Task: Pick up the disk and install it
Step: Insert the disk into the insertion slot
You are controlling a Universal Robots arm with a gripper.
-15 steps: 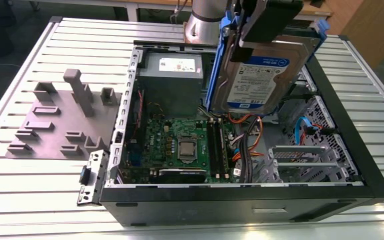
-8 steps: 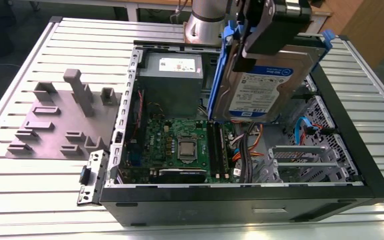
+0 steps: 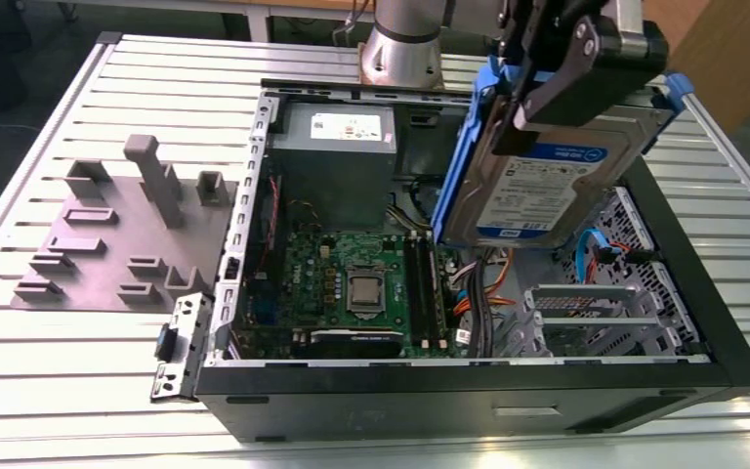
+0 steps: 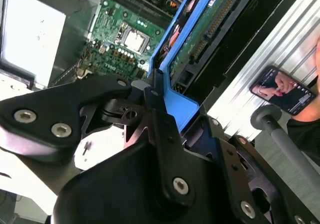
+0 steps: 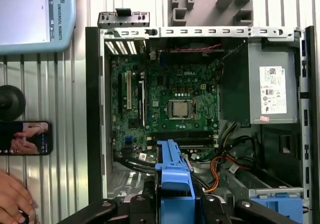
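The disk [image 3: 538, 186], silver with a white-and-blue label and blue rails, hangs tilted on edge above the right half of the open computer case [image 3: 687, 293]. My gripper [image 3: 551, 93] is shut on its upper end. In the second wrist view the black fingers [image 4: 160, 119] clamp the blue rail [image 4: 177, 107], and the green motherboard shows below in the case. The first wrist view has the blue rail [image 5: 175, 179] between the fingers, above the case floor beside the motherboard [image 5: 170, 94].
Inside the case are the motherboard [image 3: 349, 283], a grey power supply [image 3: 336, 147], a metal drive cage [image 3: 584, 313] and orange and blue cables. A grey fixture plate [image 3: 114, 234] lies to the exterior view's left. A phone [image 5: 25, 137], a hand [image 5: 12, 196] and a pendant [image 5: 35, 14] sit beside the case.
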